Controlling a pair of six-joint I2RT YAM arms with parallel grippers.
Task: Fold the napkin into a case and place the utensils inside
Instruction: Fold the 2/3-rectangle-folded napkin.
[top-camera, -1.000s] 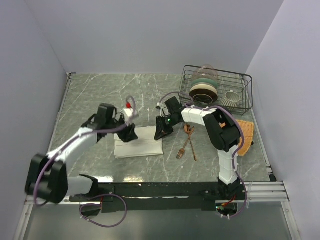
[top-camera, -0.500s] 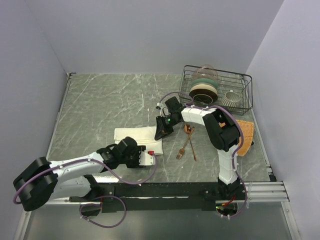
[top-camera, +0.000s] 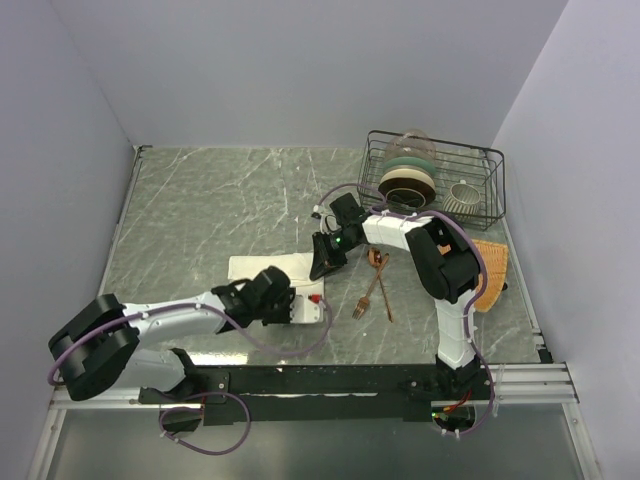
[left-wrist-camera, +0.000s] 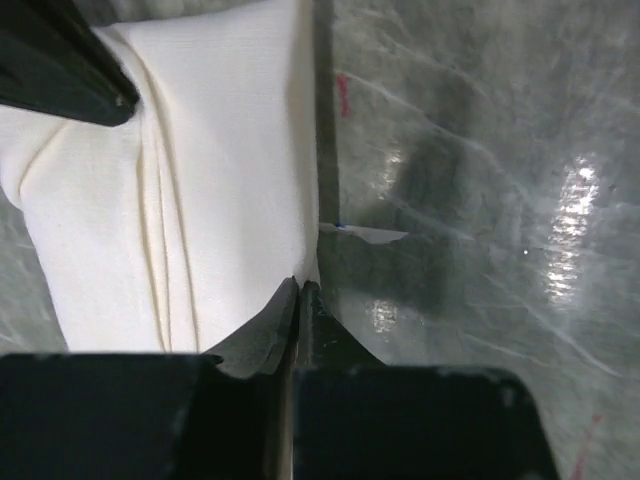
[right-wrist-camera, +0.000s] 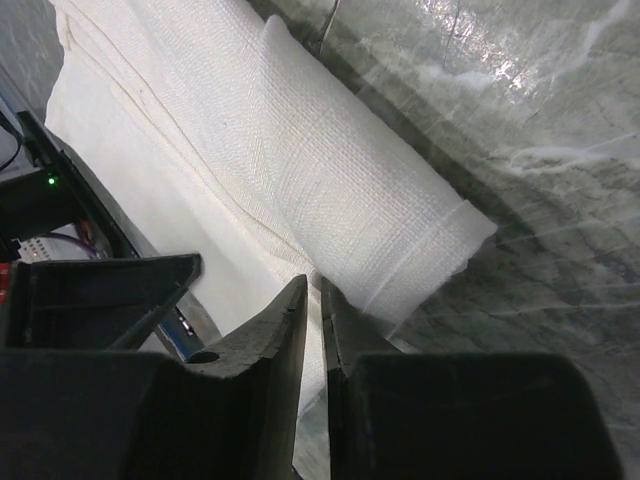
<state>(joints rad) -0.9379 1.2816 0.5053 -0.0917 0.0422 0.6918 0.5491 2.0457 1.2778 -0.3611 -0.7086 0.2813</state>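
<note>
The cream-white napkin (top-camera: 280, 268) lies folded in a flat rectangle in the middle of the table. My left gripper (top-camera: 305, 308) reaches in low from the left to the middle of the cloth's near edge. In the left wrist view it (left-wrist-camera: 300, 285) is shut with the napkin's (left-wrist-camera: 220, 180) near edge running into its tips. At the far right corner my right gripper (top-camera: 322, 265) is shut on a fold of the napkin (right-wrist-camera: 330, 190), with cloth showing in the narrow gap of that gripper (right-wrist-camera: 313, 285). To the right of the cloth, the copper fork (top-camera: 365, 298) and spoon (top-camera: 375, 259) lie crossed.
A black wire dish rack (top-camera: 495, 190) with plates and a cup stands at the back right. An orange woven mat (top-camera: 492, 268) lies below it, behind the right arm. Walls close the table on the left, back and right.
My left arm swung from above the napkin down to the middle of its near edge, and its jaws closed there. The right gripper stayed at the far right corner.
</note>
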